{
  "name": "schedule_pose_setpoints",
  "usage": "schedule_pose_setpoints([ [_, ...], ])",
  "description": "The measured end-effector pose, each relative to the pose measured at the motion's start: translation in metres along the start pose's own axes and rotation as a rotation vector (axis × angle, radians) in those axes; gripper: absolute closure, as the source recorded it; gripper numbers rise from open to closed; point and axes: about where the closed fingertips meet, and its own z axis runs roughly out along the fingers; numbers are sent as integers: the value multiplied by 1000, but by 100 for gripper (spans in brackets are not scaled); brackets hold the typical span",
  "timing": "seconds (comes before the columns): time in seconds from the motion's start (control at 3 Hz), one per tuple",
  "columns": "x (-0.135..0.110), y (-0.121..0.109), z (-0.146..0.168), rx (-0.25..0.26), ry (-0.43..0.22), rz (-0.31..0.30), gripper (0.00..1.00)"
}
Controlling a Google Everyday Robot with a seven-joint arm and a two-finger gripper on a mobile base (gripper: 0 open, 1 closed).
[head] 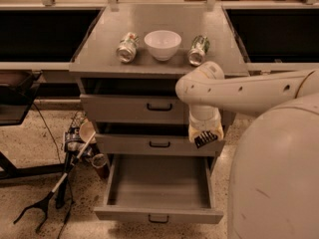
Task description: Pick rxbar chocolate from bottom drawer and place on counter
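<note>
Smooth plastic hand [205,137] above matt drawer [154,182]

The gripper [205,138], by the right end of the middle drawer [159,144], partly hides the gripped rxbar chocolate [202,142].

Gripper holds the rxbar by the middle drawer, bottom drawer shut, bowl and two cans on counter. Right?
No: the camera view shows the bottom drawer pulled open. The rest stands: gripper holds the rxbar chocolate by the middle drawer; bowl and two cans on the counter.

Robot lab, grey drawer cabinet [124,108], speckled floor [30,193], loose cables [47,128], grabber stick [65,176] (gripper [206,136] holds rxbar chocolate [203,141] beside middle drawer [139,144])
</note>
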Motion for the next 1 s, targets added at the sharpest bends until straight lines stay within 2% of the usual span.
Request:
schedule_pose_setpoints([
  [0.33,1,-31,-28,40,65,41,100],
  [0.67,1,-31,-28,40,64,41,100],
  [1.0,1,-34,-39,0,29,57,100],
])
